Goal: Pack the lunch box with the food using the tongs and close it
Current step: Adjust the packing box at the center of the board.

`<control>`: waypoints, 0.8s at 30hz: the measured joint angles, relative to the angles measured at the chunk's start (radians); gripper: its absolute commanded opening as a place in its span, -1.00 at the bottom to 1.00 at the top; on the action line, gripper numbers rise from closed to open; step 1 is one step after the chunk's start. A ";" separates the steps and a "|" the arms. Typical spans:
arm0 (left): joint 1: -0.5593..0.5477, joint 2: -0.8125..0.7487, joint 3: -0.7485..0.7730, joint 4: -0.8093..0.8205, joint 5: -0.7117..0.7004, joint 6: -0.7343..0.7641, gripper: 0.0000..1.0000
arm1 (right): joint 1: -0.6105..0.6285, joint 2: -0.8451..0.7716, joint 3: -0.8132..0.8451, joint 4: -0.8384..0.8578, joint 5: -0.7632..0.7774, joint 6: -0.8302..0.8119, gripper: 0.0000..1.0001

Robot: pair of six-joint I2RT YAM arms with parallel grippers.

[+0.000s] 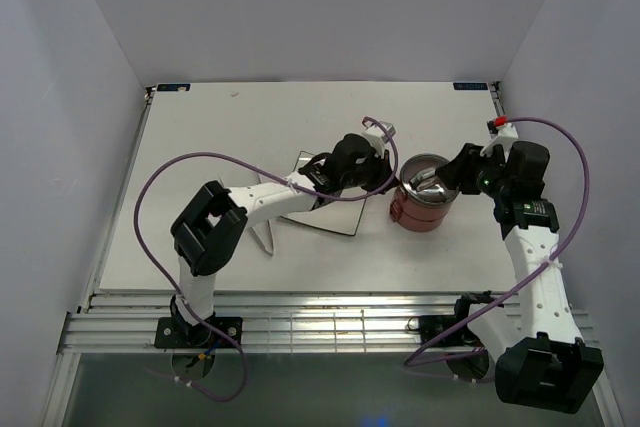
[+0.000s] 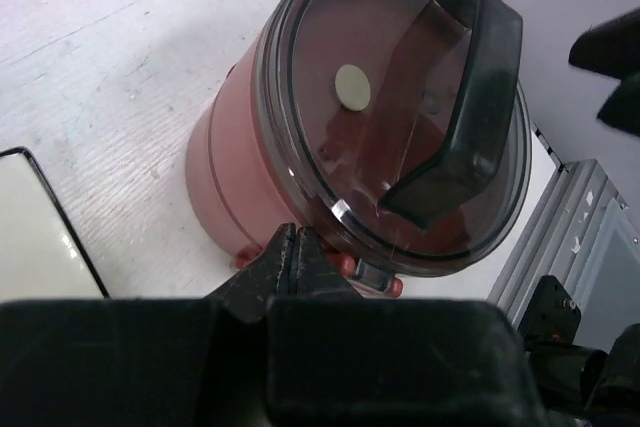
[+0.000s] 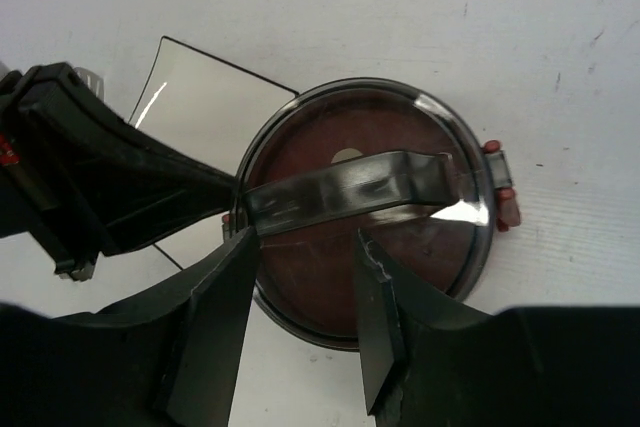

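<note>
The lunch box point(image 1: 422, 205) stands as a stack of dusty-red bowls right of the square plate, with a dark see-through lid point(image 2: 395, 117) and its black handle point(image 2: 465, 107) on top. My left gripper point(image 2: 295, 247) is shut and empty, its tips at the box's top rim beside a red side clasp point(image 2: 375, 275). My right gripper point(image 3: 305, 239) is open above the lid point(image 3: 420, 257), its fingers just short of the handle point(image 3: 350, 192) and holding nothing. Pale V-shaped tongs point(image 1: 265, 237) lie partly under the left arm. No food shows.
The square plate point(image 1: 325, 212) lies left of the box, under the left forearm, and its corner shows in the right wrist view point(image 3: 200, 87). Purple cables loop over both arms. Metal rails point(image 1: 300, 322) run along the table's near edge.
</note>
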 measured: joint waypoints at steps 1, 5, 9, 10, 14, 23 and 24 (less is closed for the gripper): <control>0.001 0.027 0.026 0.004 0.005 0.001 -1.00 | 0.013 0.000 -0.005 0.000 0.005 0.000 -0.02; 0.002 0.092 0.065 0.011 0.007 -0.002 -1.00 | 0.045 0.000 -0.045 0.005 0.022 0.002 -0.01; 0.008 0.178 0.140 -0.006 0.004 0.001 -1.00 | 0.054 0.005 -0.087 0.021 0.032 0.005 -0.02; 0.011 0.203 0.168 -0.013 0.004 0.002 -1.00 | 0.056 0.010 -0.094 0.027 0.032 0.008 -0.02; 0.035 0.269 0.260 -0.029 0.003 0.004 -1.00 | 0.068 0.018 -0.109 0.069 0.035 0.018 -0.02; 0.116 0.253 0.276 -0.039 -0.049 0.016 -1.00 | 0.151 0.062 -0.118 0.159 0.116 0.060 -0.29; 0.124 0.230 0.247 -0.037 -0.065 0.019 -1.00 | 0.170 0.071 -0.118 0.174 0.137 0.071 -0.31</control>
